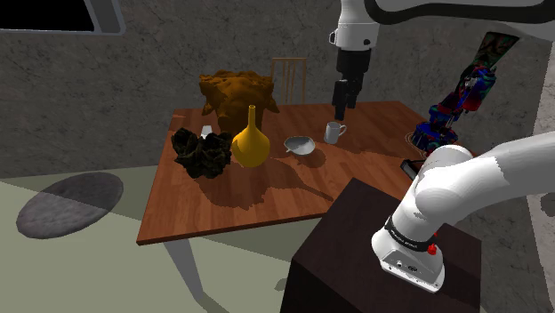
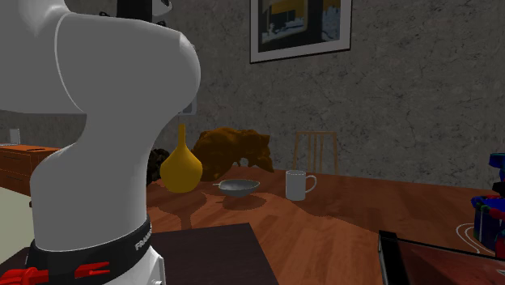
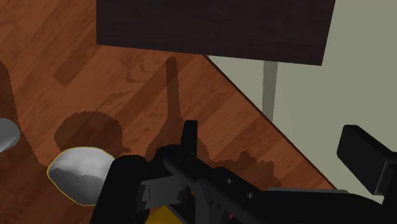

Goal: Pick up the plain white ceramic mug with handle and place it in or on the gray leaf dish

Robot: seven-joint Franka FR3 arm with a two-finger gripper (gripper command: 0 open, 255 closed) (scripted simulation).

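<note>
The white mug [image 1: 334, 132] stands upright on the wooden table [image 1: 222, 209], its handle toward the shoulder view's right. Just beside it, on the shoulder view's left, lies the grey leaf dish [image 1: 300, 145]. My black gripper [image 1: 343, 96] hangs high up and well to the side of the mug, pointing down and clear of it. The second exterior view has the mug [image 2: 299, 185] to the right of the dish [image 2: 239, 187]. In the wrist view the gripper [image 3: 242, 172] has its fingers apart with nothing held. There the dish [image 3: 79, 175] lies beside one finger, and a grey edge of the mug [image 3: 5, 135] lies beyond it.
A yellow long-necked vase [image 1: 251, 140] stands left of the dish, with a black lumpy object [image 1: 203, 153] beyond it and a brown lumpy one [image 1: 236, 93] behind. A chair [image 1: 289, 78] stands at the far edge. A multicoloured object [image 1: 458, 98] rises at the table's right. The dark stand [image 1: 374, 258] adjoins the table.
</note>
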